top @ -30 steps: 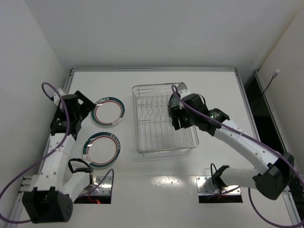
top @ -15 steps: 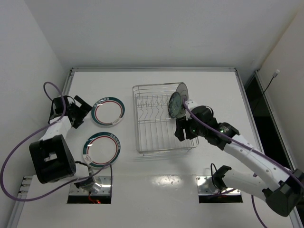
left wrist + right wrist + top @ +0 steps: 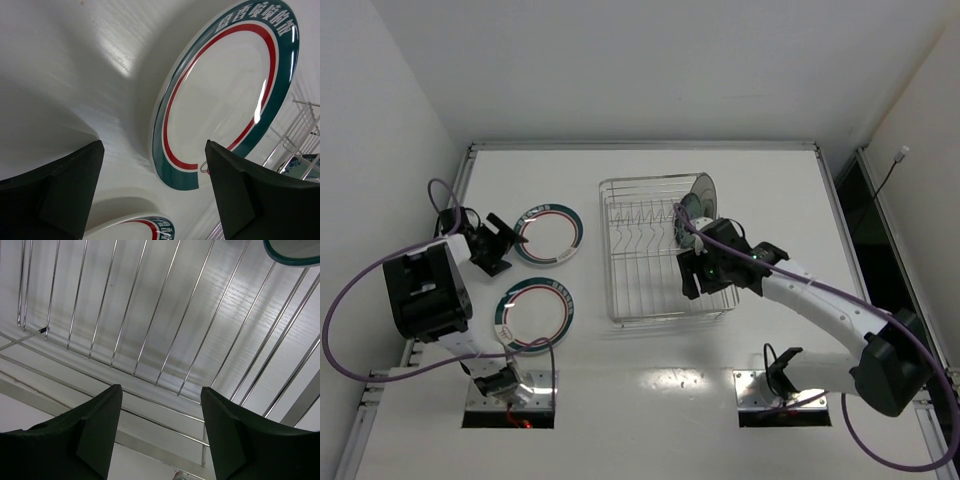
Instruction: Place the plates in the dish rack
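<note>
Two white plates with dark green rims lie flat on the table: the far plate (image 3: 548,236) (image 3: 225,95) and the near plate (image 3: 533,315) (image 3: 142,227). My left gripper (image 3: 506,245) (image 3: 154,146) is open, low over the table just beside the far plate's left rim, with nothing between its fingers. The dish rack (image 3: 640,300) (image 3: 150,315) holds two plates standing upright at its far right: a white one (image 3: 706,187) and a smaller teal-blue one (image 3: 689,208) (image 3: 295,251). My right gripper (image 3: 696,284) (image 3: 161,389) hangs open and empty over the rack's near right part.
White walls close in on the table's left, back and right. The arm bases and mounting plates (image 3: 510,395) sit at the near edge. Purple cables (image 3: 360,290) loop beside both arms.
My left gripper has swung down to the far plate's left rim, its jaws narrowing a little. The right gripper drew back from the two upright plates toward the rack's near side.
</note>
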Tool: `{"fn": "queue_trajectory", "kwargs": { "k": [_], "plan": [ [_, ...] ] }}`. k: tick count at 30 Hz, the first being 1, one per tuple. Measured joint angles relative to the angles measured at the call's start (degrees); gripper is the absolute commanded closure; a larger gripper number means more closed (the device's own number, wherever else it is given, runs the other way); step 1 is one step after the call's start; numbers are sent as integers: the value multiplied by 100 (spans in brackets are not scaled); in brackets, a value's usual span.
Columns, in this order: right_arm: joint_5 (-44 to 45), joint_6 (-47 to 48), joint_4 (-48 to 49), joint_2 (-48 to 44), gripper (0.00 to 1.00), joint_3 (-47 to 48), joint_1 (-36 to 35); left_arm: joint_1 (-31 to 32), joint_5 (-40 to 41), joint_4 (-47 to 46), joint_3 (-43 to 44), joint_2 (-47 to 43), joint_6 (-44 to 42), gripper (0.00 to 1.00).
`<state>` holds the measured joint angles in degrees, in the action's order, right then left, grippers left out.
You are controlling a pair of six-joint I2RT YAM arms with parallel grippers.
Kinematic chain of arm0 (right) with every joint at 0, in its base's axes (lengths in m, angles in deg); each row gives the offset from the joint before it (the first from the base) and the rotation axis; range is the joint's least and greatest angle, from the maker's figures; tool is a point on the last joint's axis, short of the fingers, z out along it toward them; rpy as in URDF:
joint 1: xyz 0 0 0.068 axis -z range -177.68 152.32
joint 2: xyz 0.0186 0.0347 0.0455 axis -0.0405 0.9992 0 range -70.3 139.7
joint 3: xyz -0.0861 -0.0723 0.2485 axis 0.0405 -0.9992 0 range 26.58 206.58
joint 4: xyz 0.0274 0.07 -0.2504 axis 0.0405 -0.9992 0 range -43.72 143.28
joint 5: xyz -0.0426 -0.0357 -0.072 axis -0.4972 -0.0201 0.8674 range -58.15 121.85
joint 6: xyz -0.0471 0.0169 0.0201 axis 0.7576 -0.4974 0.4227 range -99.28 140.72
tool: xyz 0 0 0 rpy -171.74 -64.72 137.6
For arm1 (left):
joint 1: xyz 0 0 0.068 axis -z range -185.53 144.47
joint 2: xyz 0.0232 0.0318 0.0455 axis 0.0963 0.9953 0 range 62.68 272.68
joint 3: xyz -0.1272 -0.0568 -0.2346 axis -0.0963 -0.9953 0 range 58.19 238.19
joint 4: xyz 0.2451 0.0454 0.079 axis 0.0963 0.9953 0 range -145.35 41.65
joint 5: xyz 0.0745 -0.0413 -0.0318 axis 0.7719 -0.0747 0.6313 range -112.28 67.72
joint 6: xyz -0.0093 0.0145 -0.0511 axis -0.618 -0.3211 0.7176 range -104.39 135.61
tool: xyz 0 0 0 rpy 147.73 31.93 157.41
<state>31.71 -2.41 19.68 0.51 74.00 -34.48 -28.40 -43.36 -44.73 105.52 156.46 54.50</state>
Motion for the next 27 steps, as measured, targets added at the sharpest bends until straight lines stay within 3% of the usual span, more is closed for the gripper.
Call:
{"fn": "queue_trajectory", "kwargs": {
  "k": [6,9,16,18,27],
  "plan": [
    [-2,-2,-31,-111,39,0,85,-11,-350,-129,118,199,-7,22],
    [-20,-4,-31,-201,39,0,144,-11,-378,-133,120,208,-9,28],
    [-138,-2,4,-302,39,-96,216,-11,-212,-33,142,63,-122,28],
    [-188,-2,11,-302,39,-122,216,-11,-254,-122,144,-20,-138,33],
    [-315,-2,11,-302,39,-136,216,-37,-1561,-588,295,841,-57,40]
  ]
}}
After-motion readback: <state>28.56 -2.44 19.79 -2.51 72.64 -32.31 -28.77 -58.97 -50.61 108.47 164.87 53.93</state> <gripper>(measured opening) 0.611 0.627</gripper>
